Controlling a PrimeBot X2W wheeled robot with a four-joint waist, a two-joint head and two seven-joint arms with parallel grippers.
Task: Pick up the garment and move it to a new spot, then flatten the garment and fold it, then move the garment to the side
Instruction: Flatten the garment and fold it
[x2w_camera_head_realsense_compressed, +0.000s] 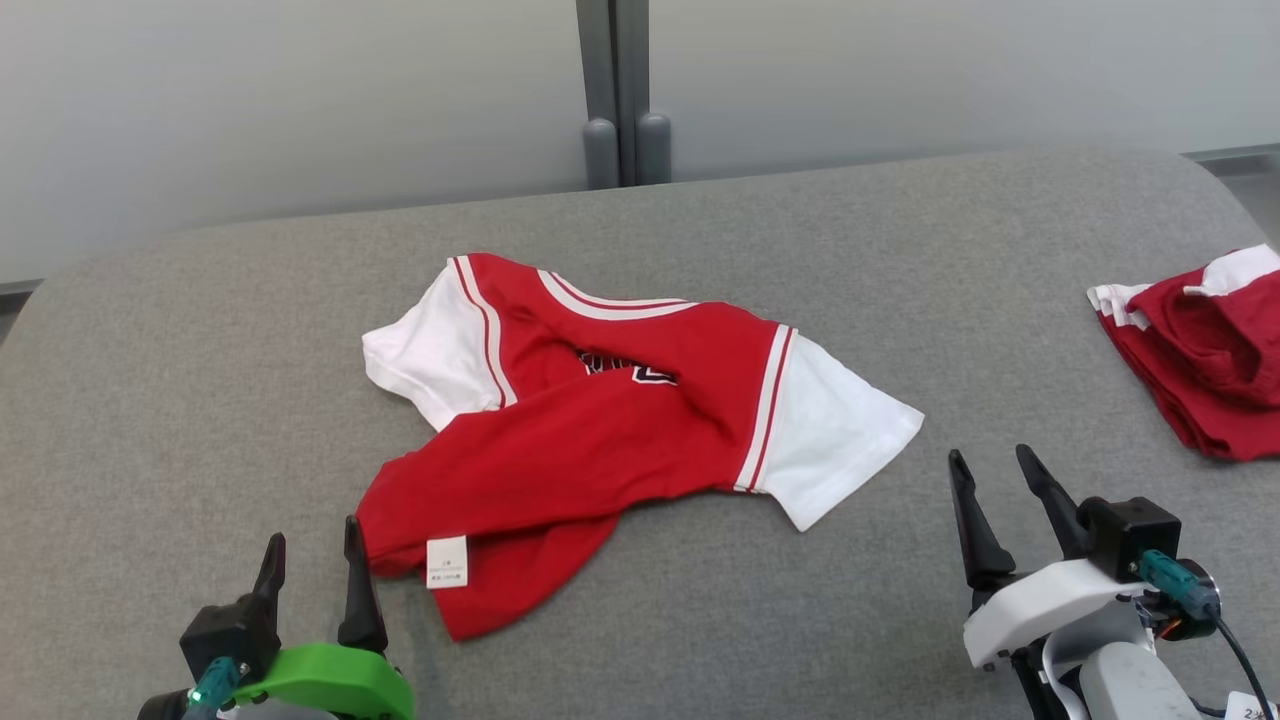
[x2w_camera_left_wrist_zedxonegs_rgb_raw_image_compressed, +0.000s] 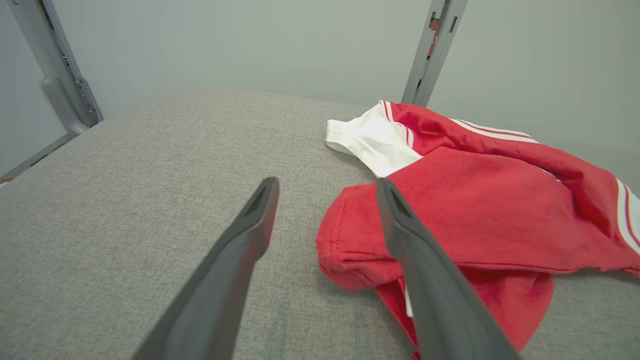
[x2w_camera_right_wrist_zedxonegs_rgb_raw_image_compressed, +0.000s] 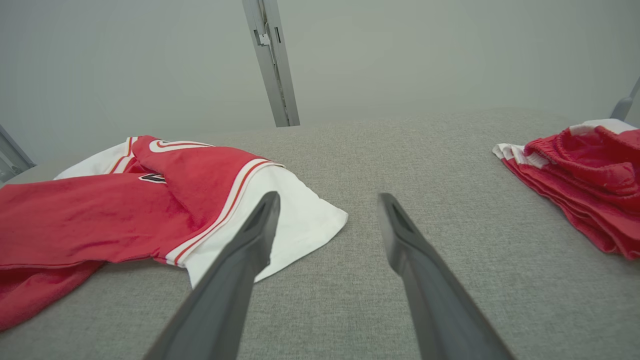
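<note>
The garment (x2w_camera_head_realsense_compressed: 600, 440) — a red jersey with white sleeves — lies rumpled and partly folded over itself in the middle of the grey fabric-covered tabletop (x2w_camera_head_realsense_compressed: 200, 380), a small white label (x2w_camera_head_realsense_compressed: 446, 562) showing at its near hem. The left claw (x2w_camera_head_realsense_compressed: 313, 535) stands wide with nothing between its fingers, just beside the jersey's near-left corner. The right claw (x2w_camera_head_realsense_compressed: 990, 455) is also wide and holds nothing, near the white sleeve. A second red-and-white garment (x2w_camera_head_realsense_compressed: 1200, 360) sits folded at the tabletop's right edge — well apart.
</note>
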